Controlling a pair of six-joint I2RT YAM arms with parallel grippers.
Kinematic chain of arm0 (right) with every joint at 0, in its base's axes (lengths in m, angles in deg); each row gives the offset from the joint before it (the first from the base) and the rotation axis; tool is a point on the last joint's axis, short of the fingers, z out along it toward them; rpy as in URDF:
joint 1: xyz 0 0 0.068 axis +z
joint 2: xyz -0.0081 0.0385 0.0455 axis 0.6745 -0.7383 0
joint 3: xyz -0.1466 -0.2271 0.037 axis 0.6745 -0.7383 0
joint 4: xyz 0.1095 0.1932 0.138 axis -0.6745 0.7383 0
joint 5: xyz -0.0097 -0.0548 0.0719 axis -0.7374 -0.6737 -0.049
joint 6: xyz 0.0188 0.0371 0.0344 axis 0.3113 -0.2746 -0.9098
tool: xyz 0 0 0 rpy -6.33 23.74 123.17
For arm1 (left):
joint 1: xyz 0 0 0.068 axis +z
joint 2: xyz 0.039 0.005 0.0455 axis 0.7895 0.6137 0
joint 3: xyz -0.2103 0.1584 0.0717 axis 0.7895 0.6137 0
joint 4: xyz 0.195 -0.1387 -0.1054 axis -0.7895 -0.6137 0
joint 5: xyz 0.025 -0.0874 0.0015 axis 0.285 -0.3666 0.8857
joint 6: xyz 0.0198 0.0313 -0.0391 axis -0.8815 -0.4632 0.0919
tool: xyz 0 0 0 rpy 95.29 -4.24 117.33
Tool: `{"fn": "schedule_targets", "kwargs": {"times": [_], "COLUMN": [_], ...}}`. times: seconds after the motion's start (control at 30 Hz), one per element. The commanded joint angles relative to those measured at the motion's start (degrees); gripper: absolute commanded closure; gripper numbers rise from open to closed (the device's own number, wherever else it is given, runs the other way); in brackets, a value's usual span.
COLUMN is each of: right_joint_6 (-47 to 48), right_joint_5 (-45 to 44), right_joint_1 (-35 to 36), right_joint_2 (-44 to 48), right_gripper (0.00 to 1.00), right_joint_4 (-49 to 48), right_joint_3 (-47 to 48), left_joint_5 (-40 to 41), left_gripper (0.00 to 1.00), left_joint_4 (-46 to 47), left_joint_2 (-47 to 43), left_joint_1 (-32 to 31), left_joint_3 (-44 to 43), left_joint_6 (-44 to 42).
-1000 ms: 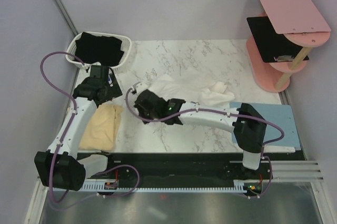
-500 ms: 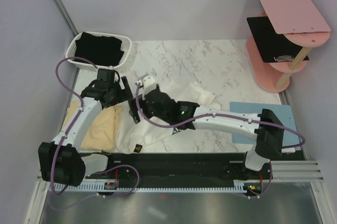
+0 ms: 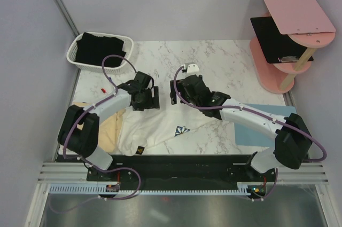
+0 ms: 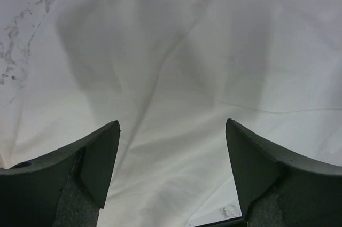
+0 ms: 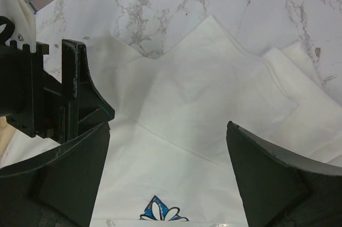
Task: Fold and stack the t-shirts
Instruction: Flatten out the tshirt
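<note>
Jaws of left gripper [image 4: 171, 131] wide apart over white tee [image 4: 176, 67], right gripper [image 5: 168, 136] equally spread above it, white tee flat at near edge of table [image 3: 224, 61], blue daisy print [image 5: 163, 213] partly showing, small black hem tag [image 3: 140, 150] unreadable, yellow tee [image 3: 109, 131] touching its left side, black tee [image 3: 101, 51] in basket [image 3: 72, 56].

The left arm [image 3: 109, 103] and right arm [image 3: 251, 117] are alike: white tubular links between chunky black joint housings, each trailed by a thin purple cable [image 3: 113, 56] that loops free of the links. The right arm carries a small white block [image 3: 191, 68] at its wrist. The left end effector [image 4: 171, 125] and right end effector [image 5: 168, 125] have matte dark grey, wedge-shaped fingers with rougher, grainy bases.
</note>
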Motion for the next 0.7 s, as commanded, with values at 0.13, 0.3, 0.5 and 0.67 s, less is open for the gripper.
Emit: {"fn": "schedule_targets", "kwargs": {"times": [0.13, 0.3, 0.5, 0.67], "right_joint_6": [-1.35, -1.53, -1.27, -1.97], "right_joint_5": [0.57, 0.66, 0.48, 0.91], "right_joint_1": [-2.23, -2.85, -3.81, -6.97], "right_joint_2": [5.73, 6.79, 7.05, 5.65], "right_gripper": [0.04, 0.04, 0.04, 0.04], "right_joint_4": [-0.48, -0.22, 0.04, 0.22], "right_joint_3": [-3.16, -4.57, -6.06, -8.00], "left_joint_5": [4.08, 5.57, 7.68, 11.71], "left_gripper": [0.19, 0.58, 0.98, 0.98], "left_joint_4": [4.38, 4.38, 1.83, -3.17], "left_joint_2": [6.56, 10.51, 7.54, -0.80], "left_joint_1": [-1.73, -2.52, -2.78, -2.70], "left_joint_3": [-2.84, -5.12, -6.44, -7.41], "left_joint_6": [2.01, 1.13, 1.39, -0.01]}}
